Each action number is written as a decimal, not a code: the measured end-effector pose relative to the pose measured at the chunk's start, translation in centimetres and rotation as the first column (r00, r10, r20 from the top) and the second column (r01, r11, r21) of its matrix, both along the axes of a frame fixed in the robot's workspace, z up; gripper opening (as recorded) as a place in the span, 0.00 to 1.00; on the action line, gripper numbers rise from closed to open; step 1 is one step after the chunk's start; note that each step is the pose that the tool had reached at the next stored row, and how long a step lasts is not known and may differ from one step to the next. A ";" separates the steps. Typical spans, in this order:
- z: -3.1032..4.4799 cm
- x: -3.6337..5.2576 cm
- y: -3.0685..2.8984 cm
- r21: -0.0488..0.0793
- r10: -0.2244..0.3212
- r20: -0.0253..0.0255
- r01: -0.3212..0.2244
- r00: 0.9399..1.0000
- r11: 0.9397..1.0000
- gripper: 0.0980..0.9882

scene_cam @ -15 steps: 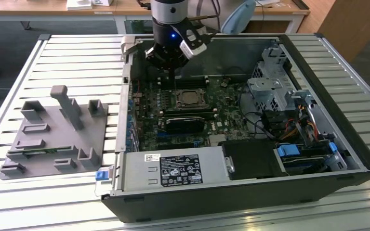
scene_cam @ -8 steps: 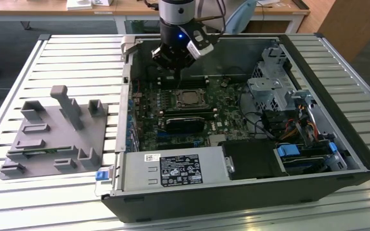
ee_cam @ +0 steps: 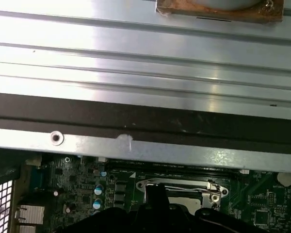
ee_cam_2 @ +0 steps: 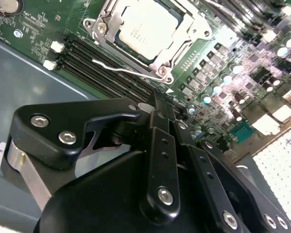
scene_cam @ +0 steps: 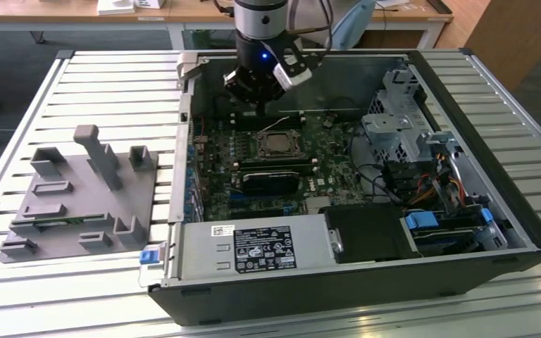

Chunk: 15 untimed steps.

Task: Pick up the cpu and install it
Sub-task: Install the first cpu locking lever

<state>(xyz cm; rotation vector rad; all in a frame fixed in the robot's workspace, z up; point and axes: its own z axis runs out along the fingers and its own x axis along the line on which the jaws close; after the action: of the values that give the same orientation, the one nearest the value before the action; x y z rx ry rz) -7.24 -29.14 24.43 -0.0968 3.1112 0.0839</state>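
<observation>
Claw (scene_cam: 260, 105) hangs from the arm in the upper middle of the exterior view, inside the open computer case (scene_cam: 496, 211), just above the motherboard (scene_cam: 216, 151) and a little toward the frame's top from the socket. In the second wrist view its black fingers (ee_cam_2: 160, 145) lie pressed together with no gap showing and nothing between them, so it looks closed and empty.

That fits where the cpu (scene_cam: 275, 145) is: it sits in the socket at the centre of the board, its silver top bright in the upper middle of the second wrist view (ee_cam_2: 145, 28), lying flat and square within the metal frame (ee_cam_2: 179, 46). The thin wire lever (ee_cam_2: 123, 69) runs along the frame's lower edge in that view; I cannot tell whether it is latched. Judging by this, the chip is already seated, and the claw stands clear of it so as not to disturb it.

At the left of the exterior view, a grey holder fixture (scene_cam: 78, 204) with upright pegs rests on the slatted worktop (scene_cam: 101, 91), apart from the case, likely a place for keeping parts at fixed positions. The case lies on its side so the board faces up for reach from above
</observation>
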 end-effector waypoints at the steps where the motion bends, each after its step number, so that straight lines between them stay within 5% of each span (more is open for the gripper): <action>1: -0.08 0.07 0.00 0.001 -0.004 0.000 0.004 1.000 1.000 0.01; 15: -1.82 1.90 0.37 0.001 -0.011 -0.001 0.011 1.000 1.000 0.01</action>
<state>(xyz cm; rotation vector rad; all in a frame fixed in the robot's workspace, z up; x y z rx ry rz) -5.34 -28.77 22.61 -0.0789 3.1123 0.0859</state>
